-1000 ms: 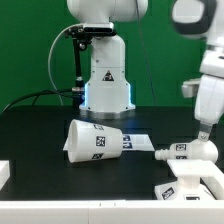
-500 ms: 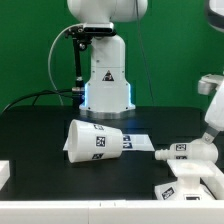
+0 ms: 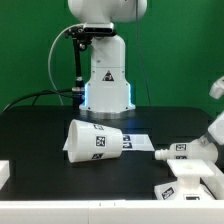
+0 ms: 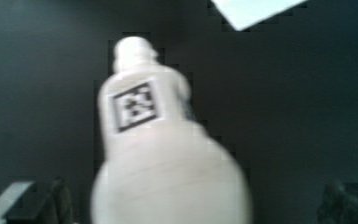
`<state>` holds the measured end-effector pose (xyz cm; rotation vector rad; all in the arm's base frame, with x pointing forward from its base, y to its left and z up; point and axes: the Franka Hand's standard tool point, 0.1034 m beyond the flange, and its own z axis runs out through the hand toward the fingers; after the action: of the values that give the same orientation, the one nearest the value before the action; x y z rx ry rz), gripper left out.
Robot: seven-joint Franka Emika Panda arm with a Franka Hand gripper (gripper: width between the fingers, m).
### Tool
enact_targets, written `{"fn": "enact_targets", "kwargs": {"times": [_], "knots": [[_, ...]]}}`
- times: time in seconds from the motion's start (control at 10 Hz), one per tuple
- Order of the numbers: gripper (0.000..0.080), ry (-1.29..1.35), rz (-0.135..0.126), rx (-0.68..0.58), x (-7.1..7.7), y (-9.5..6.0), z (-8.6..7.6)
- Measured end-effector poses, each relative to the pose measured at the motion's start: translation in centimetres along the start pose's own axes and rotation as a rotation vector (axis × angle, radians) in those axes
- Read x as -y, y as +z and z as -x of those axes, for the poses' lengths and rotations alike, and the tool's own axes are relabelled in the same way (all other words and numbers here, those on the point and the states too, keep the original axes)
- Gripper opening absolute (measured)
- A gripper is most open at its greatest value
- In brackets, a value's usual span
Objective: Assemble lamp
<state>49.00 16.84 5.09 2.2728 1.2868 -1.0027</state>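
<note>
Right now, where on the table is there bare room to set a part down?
Bare table lies at the exterior view's left of the shade, and in front of it. Crowded on the exterior view's right: bulb, base and robot arm sit close together.

So the shade [image 3: 95,141] lies tipped over on the bench [image 3: 35,135] — bulb [image 3: 178,152] off to the exterior view's right, base [image 3: 192,183] just in front of it.

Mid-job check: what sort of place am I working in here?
Likely a robotics lab bench: black table, green backdrop, and tag-marked white parts like the shade lying on its side.
</note>
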Motion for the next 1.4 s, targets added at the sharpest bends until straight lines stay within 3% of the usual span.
{"fn": "enact_targets", "kwargs": {"times": [0.1, 0.2, 0.3, 0.7, 0.9, 1.4], "knots": [[0.0699, 0.002, 0.023, 0.098, -1.4, -0.7, 0.4], [0.0699, 0.036, 0.026, 0.152, -1.5, -0.7, 0.2], [0.0699, 0.048, 0.011, 0.214, -1.0, -0.4, 0.2], [0.0699, 0.042, 0.010, 0.214, -1.1, -0.2, -0.1], [0.0699, 0.042, 0.014, 0.217, -0.3, 0.2, -0.6], [0.0699, 0.020, 0.017, 0.205, 0.2, 2.1, -1.5]]}}
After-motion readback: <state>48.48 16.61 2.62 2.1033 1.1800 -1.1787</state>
